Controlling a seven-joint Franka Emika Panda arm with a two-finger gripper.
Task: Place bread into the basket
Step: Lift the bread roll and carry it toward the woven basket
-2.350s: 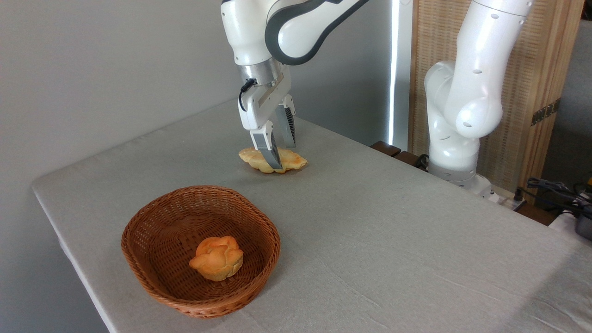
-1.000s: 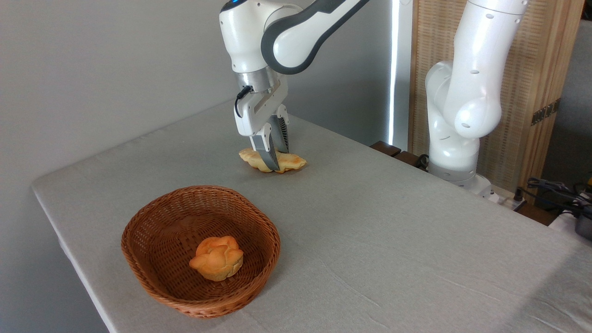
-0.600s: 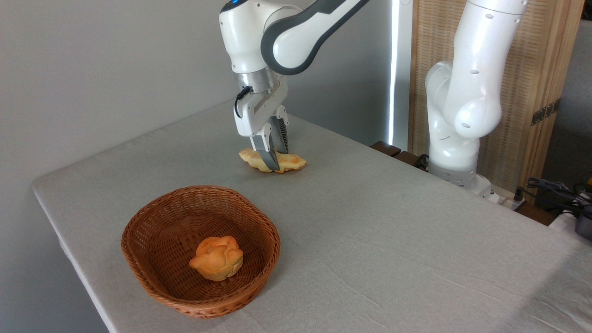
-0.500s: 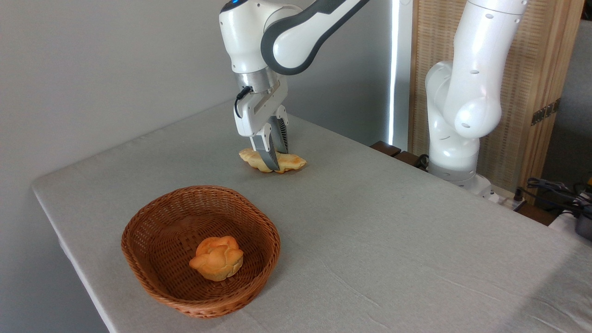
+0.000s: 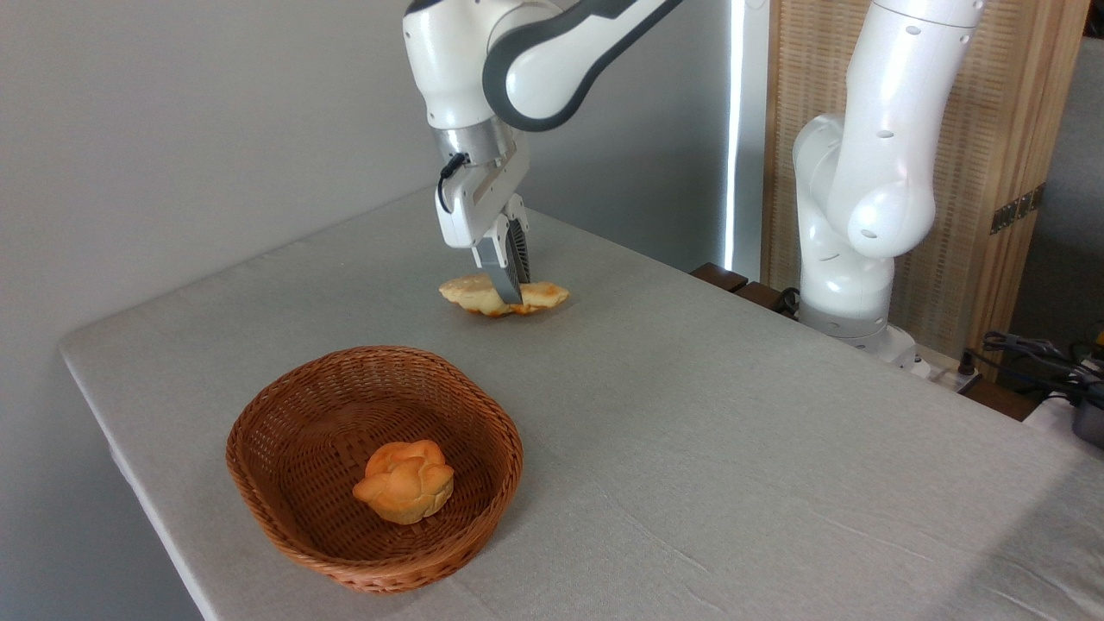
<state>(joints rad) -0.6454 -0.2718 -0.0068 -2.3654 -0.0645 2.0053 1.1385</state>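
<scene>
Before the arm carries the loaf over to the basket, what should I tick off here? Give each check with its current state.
1. Gripper closed on the bread: ok, fingers pinch its middle.
2. Bread clear of the table: cannot tell; it looks barely raised.
3. Bread level in the grip: ok, roughly; both ends stick out sideways.
4. Basket upright and unobstructed: ok.
5. Room inside the basket: ok; one small bun sits at the centre, with space around it.
6. Path to the basket free: ok.
</scene>
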